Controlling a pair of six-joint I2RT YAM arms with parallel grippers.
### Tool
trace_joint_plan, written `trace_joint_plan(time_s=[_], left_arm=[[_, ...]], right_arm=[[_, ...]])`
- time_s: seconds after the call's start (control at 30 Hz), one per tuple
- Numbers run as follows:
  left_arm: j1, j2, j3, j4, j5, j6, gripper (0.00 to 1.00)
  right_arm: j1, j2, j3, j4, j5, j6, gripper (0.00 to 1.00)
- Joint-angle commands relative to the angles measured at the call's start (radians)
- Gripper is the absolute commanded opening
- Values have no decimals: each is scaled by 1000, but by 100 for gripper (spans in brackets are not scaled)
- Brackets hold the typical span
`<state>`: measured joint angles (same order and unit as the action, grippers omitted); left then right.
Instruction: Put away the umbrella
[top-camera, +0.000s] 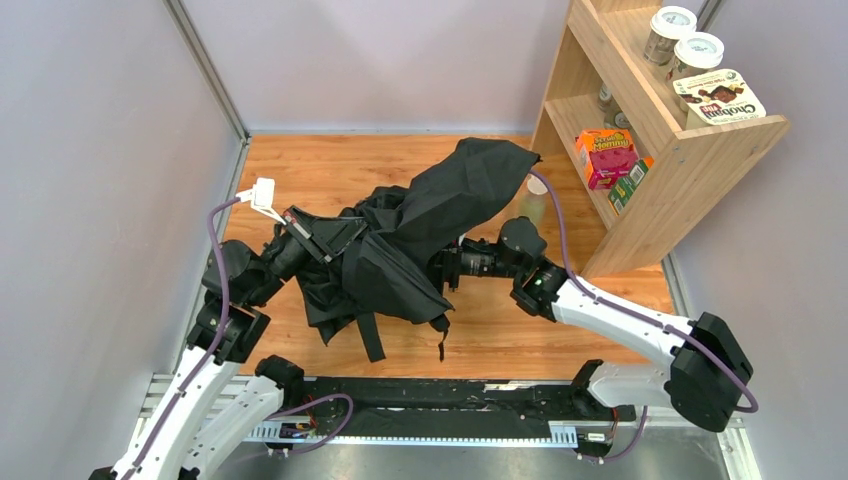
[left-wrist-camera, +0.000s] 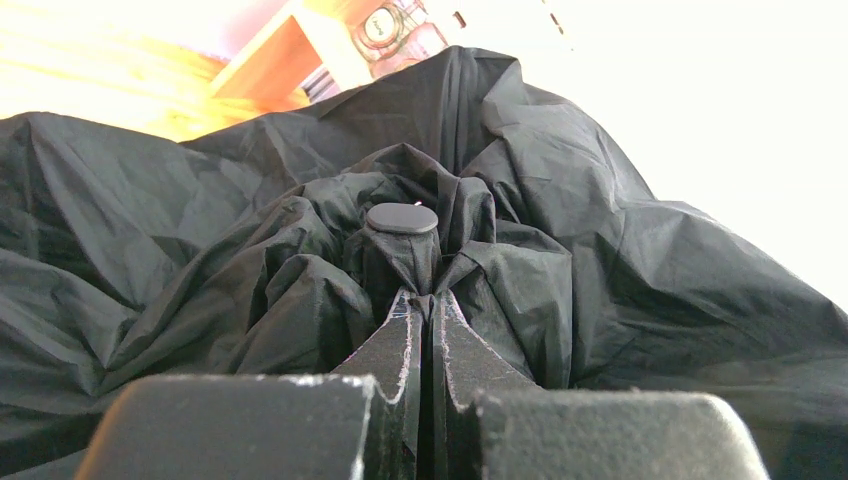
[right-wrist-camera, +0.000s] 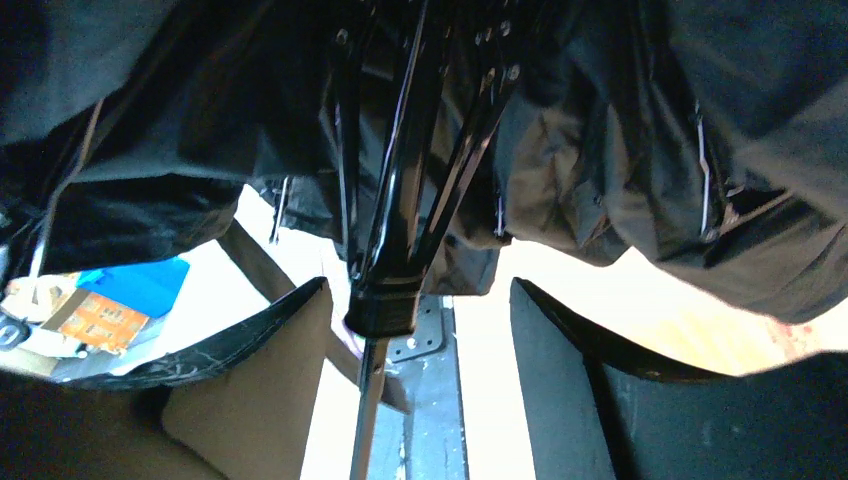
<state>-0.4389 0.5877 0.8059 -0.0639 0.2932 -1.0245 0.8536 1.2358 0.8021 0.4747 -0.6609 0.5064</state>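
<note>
The black umbrella (top-camera: 420, 235) is held up half collapsed above the wooden floor between my arms, its canopy bunched and loose. My left gripper (top-camera: 303, 237) is at its left end. In the left wrist view the left gripper (left-wrist-camera: 432, 300) is shut on gathered canopy fabric just below the round top cap (left-wrist-camera: 402, 218). My right gripper (top-camera: 452, 268) reaches under the canopy from the right. In the right wrist view the right gripper (right-wrist-camera: 418, 290) is open, with the black runner (right-wrist-camera: 382, 305) and the thin shaft (right-wrist-camera: 366, 400) between its fingers, nearer the left one and not touched. The handle is hidden.
A wooden shelf unit (top-camera: 690, 150) stands at the back right with snack boxes (top-camera: 606, 157) and lidded jars (top-camera: 670, 30). Grey walls close in the left, back and right. A black metal rail (top-camera: 450, 405) runs along the near edge.
</note>
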Motion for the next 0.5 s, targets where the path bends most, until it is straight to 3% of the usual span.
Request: trace_joint_plan(time_s=[0.0, 0.17, 0.33, 0.47], left_arm=[[-4, -28, 44, 72, -35, 18, 0], [-4, -28, 50, 79, -43, 24, 0], [-4, -28, 38, 130, -45, -9, 0], [-4, -32, 26, 167, -34, -22, 0]], right_arm=[[2, -81, -37, 52, 14, 53, 68], [9, -85, -95, 138, 20, 136, 68], [47, -15, -78, 188, 6, 147, 59], [58, 20, -50, 226, 47, 158, 31]])
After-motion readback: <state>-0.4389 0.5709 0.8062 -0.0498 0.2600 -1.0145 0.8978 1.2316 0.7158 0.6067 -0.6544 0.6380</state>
